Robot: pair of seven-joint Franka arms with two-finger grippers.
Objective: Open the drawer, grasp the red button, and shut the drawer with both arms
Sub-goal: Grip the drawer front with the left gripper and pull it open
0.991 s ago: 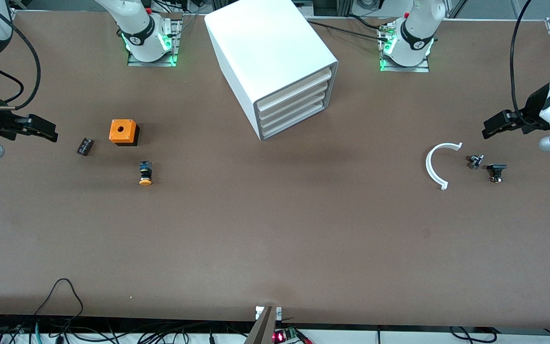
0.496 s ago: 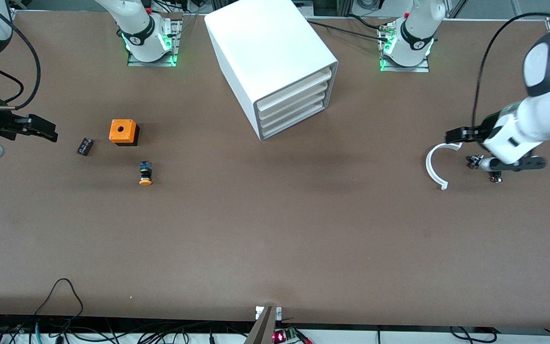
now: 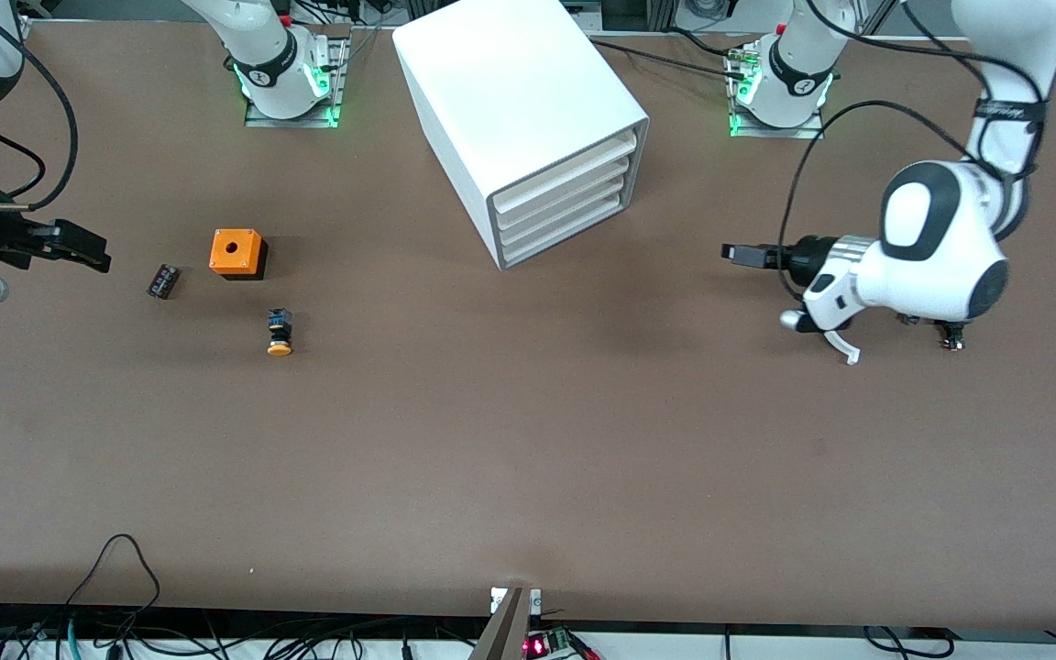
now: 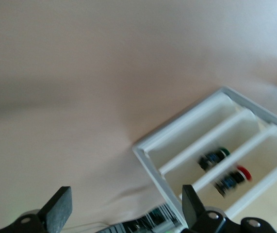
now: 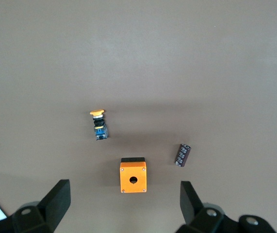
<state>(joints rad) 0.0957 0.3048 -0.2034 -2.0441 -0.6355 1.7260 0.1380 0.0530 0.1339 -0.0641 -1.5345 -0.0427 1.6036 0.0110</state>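
The left arm just swung in from the table's edge, and its gripper (image 3: 737, 253) now hangs over bare table, fingers spread wide with nothing in them, aimed at the cabinet (image 3: 528, 128). All drawers look closed; the red button (image 4: 235, 177) shows through a drawer (image 4: 235, 165) front. The right gripper (image 3: 79, 247) hasn't budged and waits, spread apart and empty, near the orange cube (image 3: 236, 252). Opening hasn't started yet, I'd say.

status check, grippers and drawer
Left gripper open, over table toward cabinet. Right gripper open, waiting. Drawers shut; red button seen inside.
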